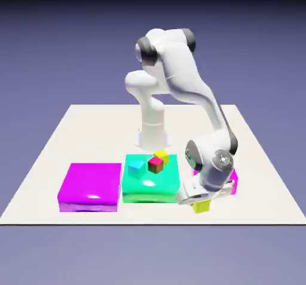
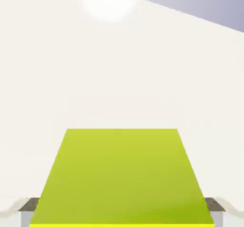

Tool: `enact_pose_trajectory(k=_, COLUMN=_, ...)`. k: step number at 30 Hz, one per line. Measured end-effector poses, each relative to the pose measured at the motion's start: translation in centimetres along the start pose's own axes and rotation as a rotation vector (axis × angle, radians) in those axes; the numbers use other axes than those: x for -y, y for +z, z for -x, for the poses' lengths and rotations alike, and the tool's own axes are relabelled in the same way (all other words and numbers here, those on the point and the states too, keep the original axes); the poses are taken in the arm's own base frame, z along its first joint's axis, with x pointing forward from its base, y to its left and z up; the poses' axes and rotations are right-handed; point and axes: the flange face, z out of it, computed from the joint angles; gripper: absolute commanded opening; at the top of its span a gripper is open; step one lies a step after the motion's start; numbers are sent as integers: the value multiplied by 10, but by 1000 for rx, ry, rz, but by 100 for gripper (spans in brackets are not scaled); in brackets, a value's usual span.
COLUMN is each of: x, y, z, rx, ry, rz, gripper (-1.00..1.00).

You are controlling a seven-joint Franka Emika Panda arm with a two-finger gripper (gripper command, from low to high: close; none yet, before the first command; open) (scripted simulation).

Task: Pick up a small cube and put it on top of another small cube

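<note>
Hand view: yellow-green cube (image 2: 121, 178) cut off by the bottom edge, hiding most of both fingertips (image 2: 29, 205). Exterior view: magenta block (image 1: 233, 181) largely hidden behind the gripper (image 1: 200, 203).

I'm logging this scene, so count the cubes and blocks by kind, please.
Small cubes: 4: yellow, cyan, red, lime
Large blocks: 2: magenta, green
Part-hidden magenta block: 1
Total: 7
</note>
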Motion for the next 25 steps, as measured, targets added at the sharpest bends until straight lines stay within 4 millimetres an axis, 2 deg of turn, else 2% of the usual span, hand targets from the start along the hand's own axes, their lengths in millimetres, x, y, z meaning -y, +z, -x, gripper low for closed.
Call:
enact_pose_trajectory(k=1, x=-2, y=-20, z=2, rx=0, ry=0, rz=0, gripper=-100)
enact_pose_trajectory(k=2, x=-13, y=-33, z=0, rx=-1, ry=10, rz=2, gripper=-100)
enact_pose_trajectory(k=7, x=-112, y=-64, z=-24, rx=9, ry=121, rz=7, gripper=-100)
enact_pose_trajectory(k=13, x=-234, y=-88, z=-28, rx=60, ry=252, rz=-44, gripper=-100)
enact_pose_trajectory(k=17, x=-308, y=-94, z=-15, rx=108, ry=324, rz=-110, gripper=-100)
enact_pose_trajectory(k=18, x=-313, y=-93, z=-17, rx=112, ry=334, rz=-114, gripper=-100)
enact_pose_trajectory(k=21, x=-285, y=-49, z=-12, rx=99, ry=294, rz=-100, gripper=-100)
enact_pose_trajectory(k=22, x=-284, y=-33, z=-12, rx=99, ry=295, rz=-101, gripper=-100)
enact_pose_trajectory(k=23, x=-293, y=-27, z=-16, rx=107, ry=318, rz=-108, gripper=100)
enact_pose_trajectory(k=24, x=-297, y=-26, z=-18, rx=108, ry=327, rz=-109, gripper=100)
enact_pose_trajectory(k=25, x=-291, y=-27, z=-15, rx=103, ry=313, rz=-104, gripper=100)
